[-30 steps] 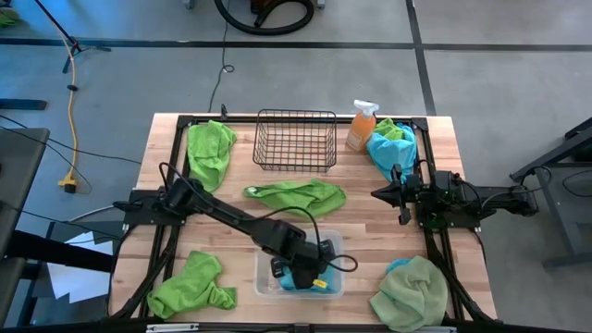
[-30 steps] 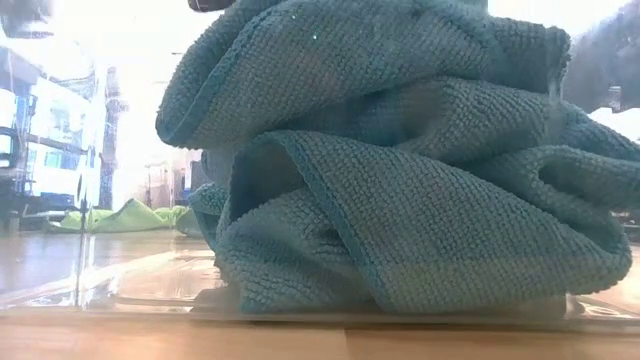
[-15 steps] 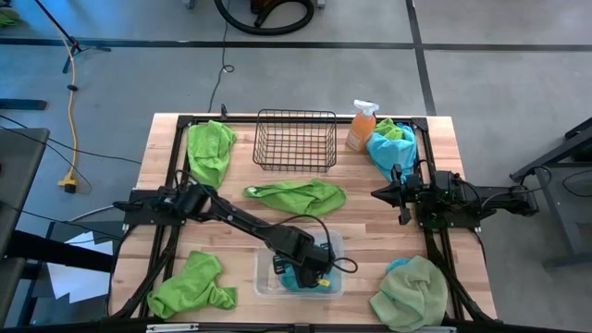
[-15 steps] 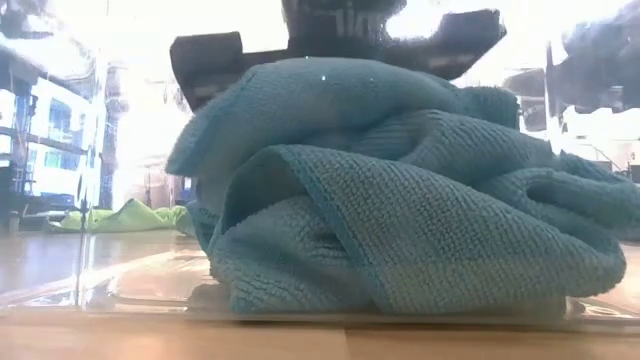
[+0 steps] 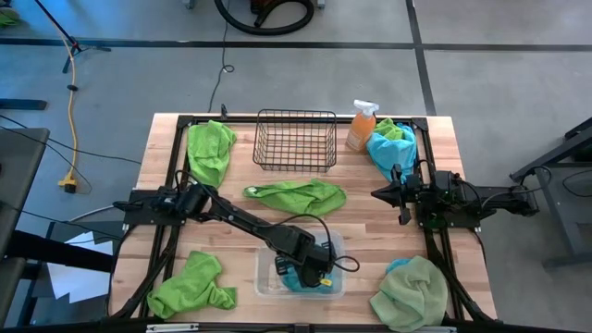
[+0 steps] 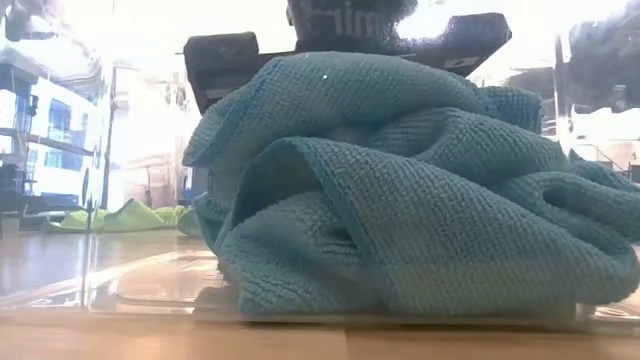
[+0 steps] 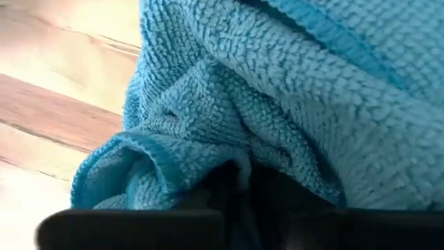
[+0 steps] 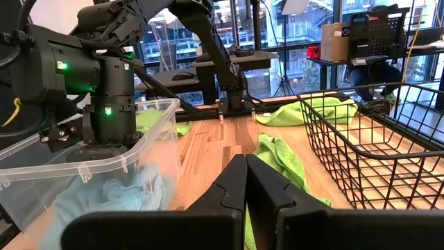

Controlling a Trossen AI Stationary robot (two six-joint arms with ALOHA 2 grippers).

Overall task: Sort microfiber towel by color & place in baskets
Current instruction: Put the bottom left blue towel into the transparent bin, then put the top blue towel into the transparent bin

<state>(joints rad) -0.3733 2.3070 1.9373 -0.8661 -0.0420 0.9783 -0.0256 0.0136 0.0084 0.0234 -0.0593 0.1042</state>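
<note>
**A:** Quick status, what just moved?

**B:** My left gripper (image 5: 313, 270) has sunk lower into the clear plastic rectangular tub (image 5: 264, 282) at the near middle of the wooden counter (image 5: 370, 208). A second ago it sat higher over the tub. In the low view, the crumpled turquoise blue microfiber towel (image 6: 410, 190) has slumped flatter against the tub floor, with the gripper body now right on top of it.

**A:** So is it dropped?

**B:** I'd judge blue is nearly delivered; release is the step in hand. Whether the fingers have let go, I cannot tell: the wrist view is all blue cloth bunched against them.

**A:** Arm pose?

**B:** The left arm reaches from the left edge diagonally to the near middle, wrist pitched down into the tub. The right gripper (image 5: 381, 194) waits at the right side, fingers pressed together, holding nothing, pointing left toward the middle.

**A:** What's left?

**B:** Plenty.
- A bright lime green microfiber towel (image 5: 296, 195) lies in the middle.
- Another (image 5: 210, 151) is far left.
- Another (image 5: 191, 286) is near left.
- A pale sage green one (image 5: 412, 292) is near right.
- A blue-and-green heap (image 5: 389, 148) is far right, beside the orange spray bottle (image 5: 362, 127).
- The black wire-mesh rectangular basket (image 5: 295, 140), far middle, looks unfilled.
</note>
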